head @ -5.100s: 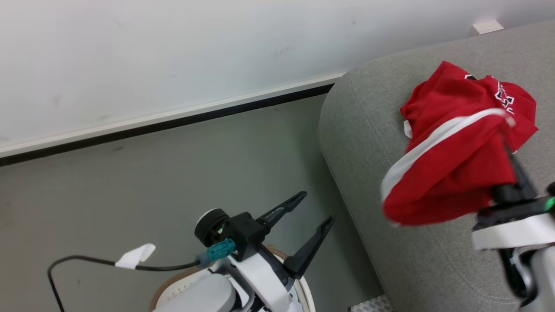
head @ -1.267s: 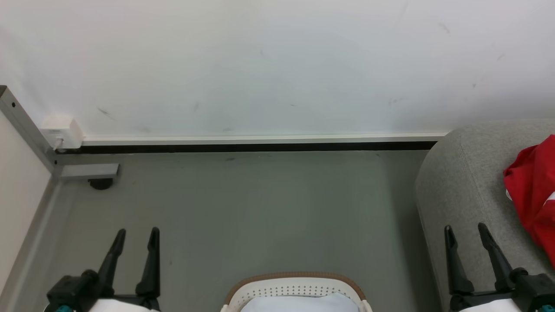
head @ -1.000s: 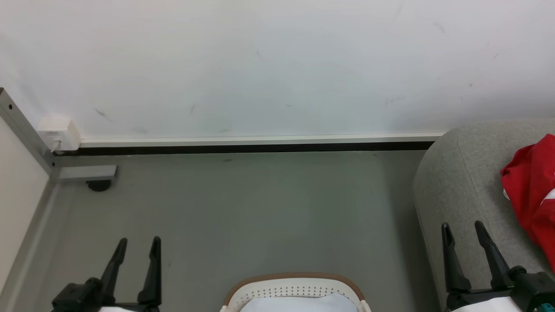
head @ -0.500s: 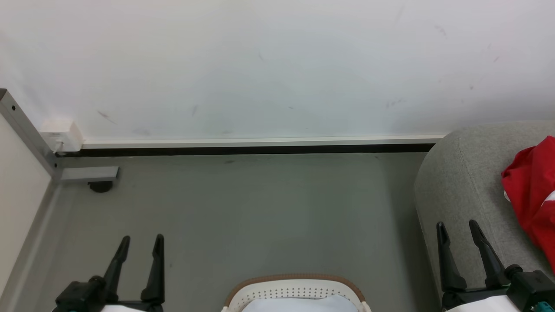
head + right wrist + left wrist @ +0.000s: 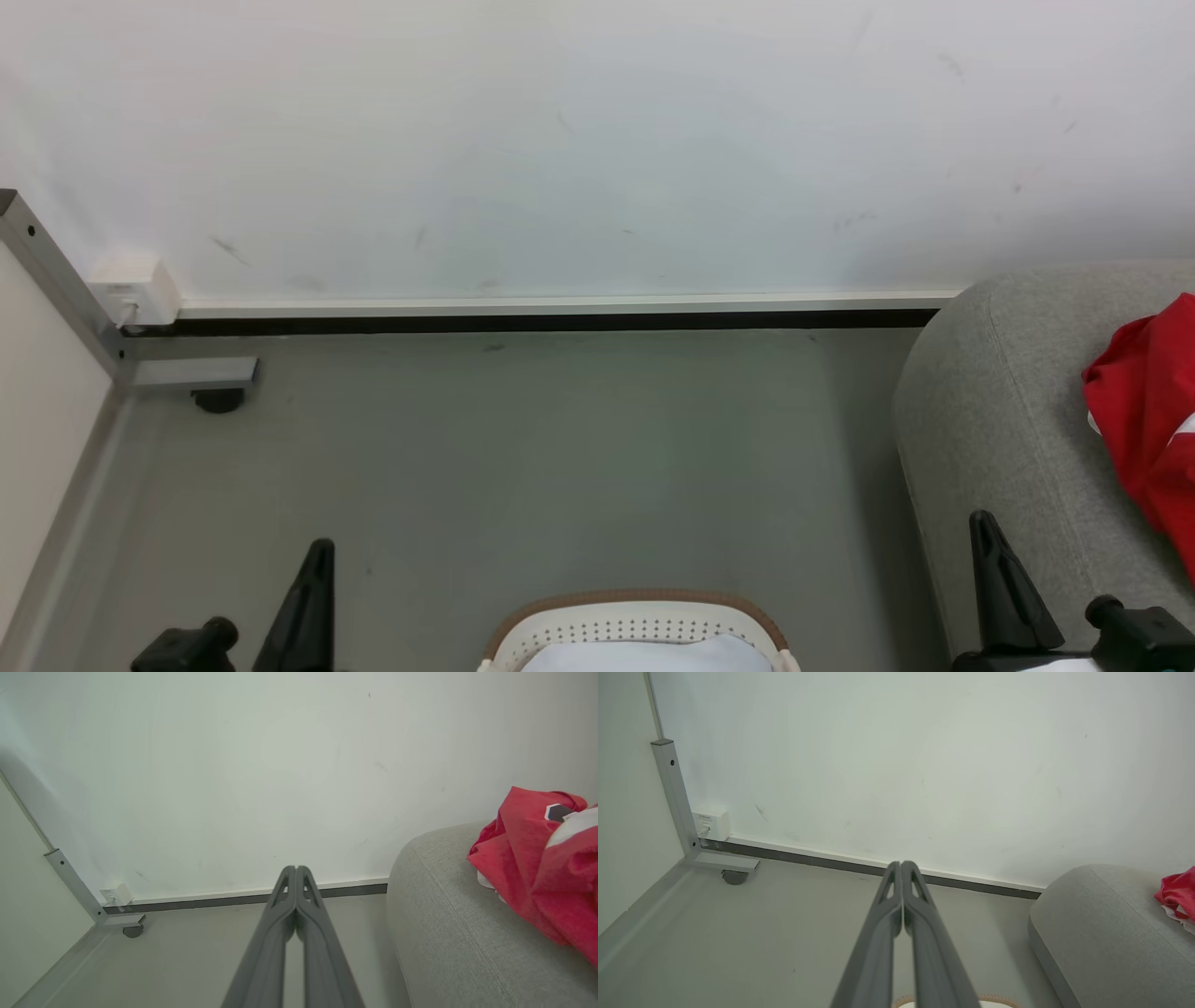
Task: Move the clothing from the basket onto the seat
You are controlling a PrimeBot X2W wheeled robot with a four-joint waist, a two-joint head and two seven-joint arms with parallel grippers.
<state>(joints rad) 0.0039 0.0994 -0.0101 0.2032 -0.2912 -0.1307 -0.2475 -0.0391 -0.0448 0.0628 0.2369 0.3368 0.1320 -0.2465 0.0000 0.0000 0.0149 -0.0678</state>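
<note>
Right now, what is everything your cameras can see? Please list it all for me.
wall: one, white, across the back.
floor: one, grey, below the wall.
skirting: one strip, white over black, at the wall's foot.
seat: one, grey fabric, at the right.
clothing: one heap, red with white trim, lying on the seat.
basket: one, white with a brown rim, bottom centre of the head view; something pale inside.
metal frame: one, grey, left corner, dark caster beneath.
wall box: one, white, beside the frame.
left gripper: one, dark, shut, empty.
right gripper: one, dark, shut, empty, near the seat.
</note>
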